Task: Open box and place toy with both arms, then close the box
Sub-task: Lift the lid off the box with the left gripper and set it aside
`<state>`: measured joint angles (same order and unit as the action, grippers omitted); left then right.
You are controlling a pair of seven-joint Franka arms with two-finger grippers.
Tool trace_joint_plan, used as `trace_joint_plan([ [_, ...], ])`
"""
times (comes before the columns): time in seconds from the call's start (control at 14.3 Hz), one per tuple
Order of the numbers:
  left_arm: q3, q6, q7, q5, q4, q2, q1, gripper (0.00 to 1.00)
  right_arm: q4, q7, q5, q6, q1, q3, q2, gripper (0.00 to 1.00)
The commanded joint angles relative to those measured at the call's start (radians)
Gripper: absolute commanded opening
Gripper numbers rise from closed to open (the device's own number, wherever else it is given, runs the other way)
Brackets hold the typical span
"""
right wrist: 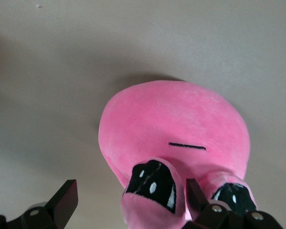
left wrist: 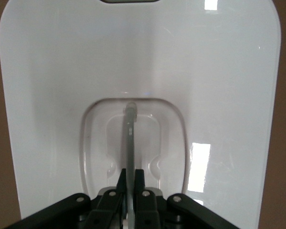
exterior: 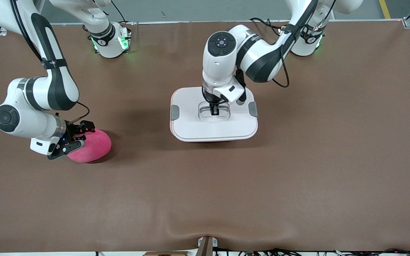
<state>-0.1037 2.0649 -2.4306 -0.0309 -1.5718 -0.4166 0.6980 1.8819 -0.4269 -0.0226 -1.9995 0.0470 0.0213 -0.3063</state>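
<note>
risk of the lid tilting or slipping free, with the left claw pinched shut on just the thin clear handle under it. right claw spread wide around the toy on the table, one finger landing between the eyes, not yet squeezing. lid raised off the box under the left claw, contents hidden.

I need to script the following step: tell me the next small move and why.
Probably move the left gripper aside to carry the lid clear of the box: it is shut on the clear handle, and the lid is already raised. The right gripper is open around the toy on the table, not yet gripping it.
</note>
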Motion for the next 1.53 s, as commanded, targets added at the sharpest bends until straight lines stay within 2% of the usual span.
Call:
trace_joint_plan([
  [0.0, -0.005, -0.058, 0.056, -0.021, -0.011, 0.036, -0.043, 0.00, -0.009, -0.009, 0.029, 0.033, -0.007, -0.004, 0.016, 1.00],
  [0.28, -0.005, -0.123, 0.145, -0.021, -0.011, 0.073, -0.126, 0.00, -0.007, -0.009, 0.030, 0.033, -0.009, -0.003, 0.012, 1.00],
  [0.63, -0.007, -0.144, 0.266, -0.021, -0.014, 0.134, -0.239, 0.00, -0.001, -0.010, 0.056, 0.033, -0.009, -0.003, -0.002, 1.00],
  [0.77, -0.010, -0.158, 0.352, -0.021, -0.013, 0.150, -0.299, 0.00, -0.003, -0.009, 0.066, 0.031, -0.009, -0.003, -0.011, 0.74],
  [0.84, -0.011, -0.158, 0.367, -0.021, -0.013, 0.153, -0.317, 0.00, -0.001, -0.009, 0.067, 0.030, -0.010, -0.003, -0.013, 0.69],
  [0.98, -0.011, -0.160, 0.409, -0.021, -0.014, 0.154, -0.343, 0.00, -0.003, -0.009, 0.067, 0.030, -0.012, -0.003, -0.019, 0.67],
  [1.05, -0.011, -0.163, 0.444, -0.021, -0.014, 0.154, -0.365, 0.00, -0.003, -0.010, 0.067, 0.028, -0.015, -0.003, -0.020, 0.59],
  [1.33, -0.014, -0.175, 0.588, -0.014, -0.019, 0.156, -0.460, 0.00, -0.003, -0.010, 0.067, 0.030, -0.015, -0.003, -0.020, 0.07],
  [1.4, -0.016, -0.184, 0.607, -0.009, -0.019, 0.156, -0.477, 0.00, -0.004, -0.009, 0.067, 0.031, -0.015, -0.003, -0.020, 0.00],
  [1.47, -0.016, -0.187, 0.617, -0.007, -0.020, 0.156, -0.491, 0.00, -0.004, -0.010, 0.067, 0.030, -0.013, -0.003, -0.020, 0.00],
])
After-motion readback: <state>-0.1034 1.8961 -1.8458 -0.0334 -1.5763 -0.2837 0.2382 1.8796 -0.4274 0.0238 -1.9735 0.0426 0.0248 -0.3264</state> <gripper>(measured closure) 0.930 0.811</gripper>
